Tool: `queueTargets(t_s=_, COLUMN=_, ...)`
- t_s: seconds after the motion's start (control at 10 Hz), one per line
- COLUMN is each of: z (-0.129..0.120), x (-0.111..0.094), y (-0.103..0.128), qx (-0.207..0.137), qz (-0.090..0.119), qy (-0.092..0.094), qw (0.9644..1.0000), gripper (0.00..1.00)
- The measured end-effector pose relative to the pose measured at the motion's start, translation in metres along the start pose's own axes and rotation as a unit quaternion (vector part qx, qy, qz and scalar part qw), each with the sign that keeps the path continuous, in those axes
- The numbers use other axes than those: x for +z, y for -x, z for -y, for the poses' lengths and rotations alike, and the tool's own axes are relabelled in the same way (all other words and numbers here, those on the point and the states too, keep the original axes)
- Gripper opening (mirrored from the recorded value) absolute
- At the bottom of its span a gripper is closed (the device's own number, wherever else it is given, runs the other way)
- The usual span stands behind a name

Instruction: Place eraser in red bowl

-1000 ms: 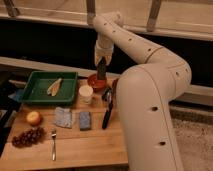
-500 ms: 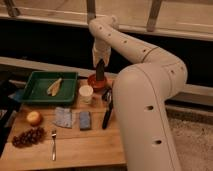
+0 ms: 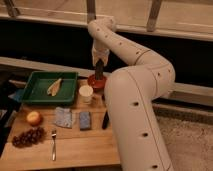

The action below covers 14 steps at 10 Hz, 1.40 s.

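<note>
The red bowl [image 3: 95,82] sits at the table's back edge, right of the green tray and behind the white cup. My gripper [image 3: 99,70] hangs straight down from the arm, right above the bowl. A dark upright shape reaches from the wrist to the bowl's rim. It may be the eraser, but I cannot tell it apart from the gripper. No eraser lies elsewhere on the table.
A white cup [image 3: 86,93] stands in front of the bowl. A green tray [image 3: 36,90] at the left holds a yellowish item. On the wooden table lie a grey cloth [image 3: 63,117], a blue-grey pad [image 3: 85,120], a black-handled tool [image 3: 105,120], an orange fruit [image 3: 33,118], grapes [image 3: 28,137] and a fork [image 3: 53,145].
The gripper has stayed over the red bowl, at most a little lower. Nothing on the table has moved.
</note>
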Motion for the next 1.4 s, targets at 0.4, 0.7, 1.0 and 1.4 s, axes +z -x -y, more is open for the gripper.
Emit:
queueTargets(t_s=0.4, z=-0.009, x=0.027, y=0.001, qx=0.022, qz=0.023, qy=0.020, qw=0.9993, gripper=0.00)
queueTargets(t_s=0.7, z=-0.010, x=0.044, y=0.009, qx=0.030, qz=0.033, qy=0.029, qw=0.9986, gripper=0.00)
queueTargets(t_s=1.0, z=-0.006, x=0.051, y=0.013, qx=0.040, qz=0.030, qy=0.035, qw=0.9982, gripper=0.02)
queueTargets(t_s=1.4, z=-0.006, x=0.052, y=0.010, qx=0.040, qz=0.029, qy=0.036, qw=0.9981, gripper=0.07)
